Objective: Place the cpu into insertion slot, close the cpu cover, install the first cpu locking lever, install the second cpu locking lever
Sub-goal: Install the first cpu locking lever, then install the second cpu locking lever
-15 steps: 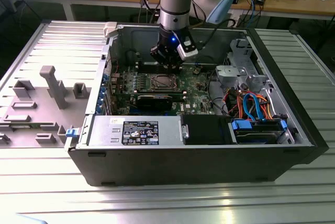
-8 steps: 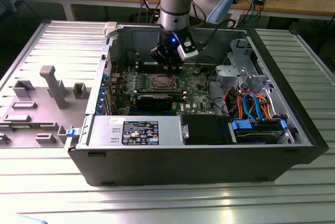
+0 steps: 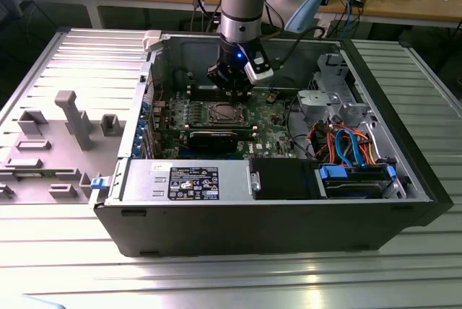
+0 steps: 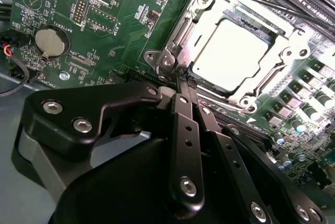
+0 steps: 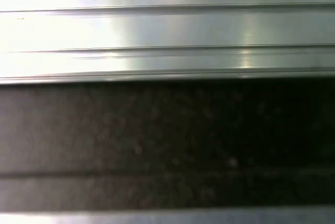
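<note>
Inside the open computer case (image 3: 137,211), my gripper (image 3: 234,92) hangs just behind the insertion slot (image 3: 224,114) on the green board. In the second wrist view the cpu (image 4: 230,51) lies flat in the socket, its pale metal top showing through the window of the cpu cover (image 4: 209,7), which lies down over it. My black fingers (image 4: 184,130) are pressed together, and the gripper (image 4: 184,80) ends at the socket's near corner by a small metal hinge tab. A thin dark locking lever (image 4: 272,8) runs along the socket's far side.
A coin battery (image 4: 48,41) and small chips dot the board beside the socket. The power supply (image 3: 188,179), a blue drive bay (image 3: 357,179) and orange and blue cables (image 3: 346,139) crowd the case's front and the exterior view's right. Grey fixtures (image 3: 72,118) stand outside.
</note>
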Controlling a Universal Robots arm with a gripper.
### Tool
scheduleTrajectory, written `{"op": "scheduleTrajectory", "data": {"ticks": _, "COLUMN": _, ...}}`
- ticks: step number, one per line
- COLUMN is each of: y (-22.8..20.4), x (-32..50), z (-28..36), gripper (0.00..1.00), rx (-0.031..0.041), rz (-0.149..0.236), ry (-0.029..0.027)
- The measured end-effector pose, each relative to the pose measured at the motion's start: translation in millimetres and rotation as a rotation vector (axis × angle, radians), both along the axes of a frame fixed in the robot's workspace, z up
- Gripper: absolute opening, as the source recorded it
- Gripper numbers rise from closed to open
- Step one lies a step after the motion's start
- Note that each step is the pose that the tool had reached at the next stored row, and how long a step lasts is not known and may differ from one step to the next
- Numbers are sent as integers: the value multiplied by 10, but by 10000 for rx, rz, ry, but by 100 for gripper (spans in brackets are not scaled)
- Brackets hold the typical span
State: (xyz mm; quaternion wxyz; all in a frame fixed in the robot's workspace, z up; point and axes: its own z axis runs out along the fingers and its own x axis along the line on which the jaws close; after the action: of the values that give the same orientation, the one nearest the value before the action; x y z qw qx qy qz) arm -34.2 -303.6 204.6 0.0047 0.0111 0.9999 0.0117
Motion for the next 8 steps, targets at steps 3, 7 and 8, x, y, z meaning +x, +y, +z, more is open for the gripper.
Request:
{"op": "scheduleTrajectory", "data": {"ticks": 3, "y": 0, "x": 0, "z": 0, "gripper": 11, "rx": 0, "rz": 0, "ry": 0}}
{"op": "scheduleTrajectory", "data": {"ticks": 7, "y": 0, "x": 1, "z": 0, "gripper": 11, "rx": -1, "rz": 0, "ry": 0}}
{"op": "scheduleTrajectory", "data": {"ticks": 8, "y": 0, "x": 1, "z": 0, "gripper": 11, "rx": -1, "rz": 0, "ry": 0}}
